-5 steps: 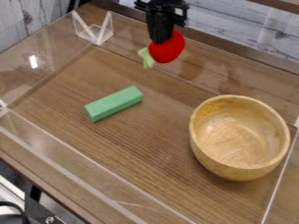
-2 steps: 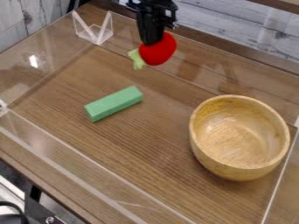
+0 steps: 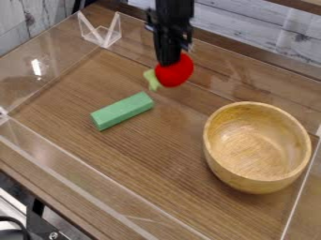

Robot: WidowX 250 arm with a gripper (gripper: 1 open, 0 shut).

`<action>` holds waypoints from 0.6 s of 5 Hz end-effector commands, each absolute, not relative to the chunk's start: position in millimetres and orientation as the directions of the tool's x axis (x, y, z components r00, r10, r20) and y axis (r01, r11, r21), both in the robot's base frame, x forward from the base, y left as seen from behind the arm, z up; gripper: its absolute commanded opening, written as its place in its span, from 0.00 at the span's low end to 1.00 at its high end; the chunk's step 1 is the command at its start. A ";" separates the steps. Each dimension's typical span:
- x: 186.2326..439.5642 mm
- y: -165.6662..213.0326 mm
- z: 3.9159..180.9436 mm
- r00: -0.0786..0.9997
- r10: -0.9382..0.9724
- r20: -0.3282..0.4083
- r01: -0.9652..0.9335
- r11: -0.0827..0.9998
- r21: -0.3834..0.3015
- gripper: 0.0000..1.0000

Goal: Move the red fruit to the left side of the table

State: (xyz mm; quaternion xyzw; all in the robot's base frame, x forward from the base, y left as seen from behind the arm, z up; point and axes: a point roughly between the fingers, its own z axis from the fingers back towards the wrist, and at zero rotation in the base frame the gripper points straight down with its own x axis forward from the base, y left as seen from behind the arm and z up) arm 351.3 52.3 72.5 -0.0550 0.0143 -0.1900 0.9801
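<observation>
The red fruit (image 3: pixel 175 71) is a small bright-red rounded toy with a green leafy end showing at its left. It hangs just above the brown wood-grain table (image 3: pixel 163 150), back of centre. My gripper (image 3: pixel 172 62) points straight down from the top of the view and is shut on the red fruit, its dark fingers covering the fruit's top. Whether the fruit touches the tabletop I cannot tell.
A green rectangular block (image 3: pixel 122 111) lies left of centre, in front of the fruit. A wooden bowl (image 3: pixel 257 146) stands at the right. Low clear acrylic walls (image 3: pixel 51 61) border the tabletop, with a clear bracket (image 3: pixel 99 31) at the back left.
The gripper has come down toward the tabletop with the red fruit in it, after a short shift left and back. Block and bowl have not moved.
</observation>
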 end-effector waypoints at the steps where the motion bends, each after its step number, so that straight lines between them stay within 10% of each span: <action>1: 359.8 46.6 78.1 0.902 -0.429 0.046 0.432 0.897 -0.092 0.00; 3: 362.5 48.6 87.2 0.919 -0.381 0.101 0.389 0.918 -0.075 0.00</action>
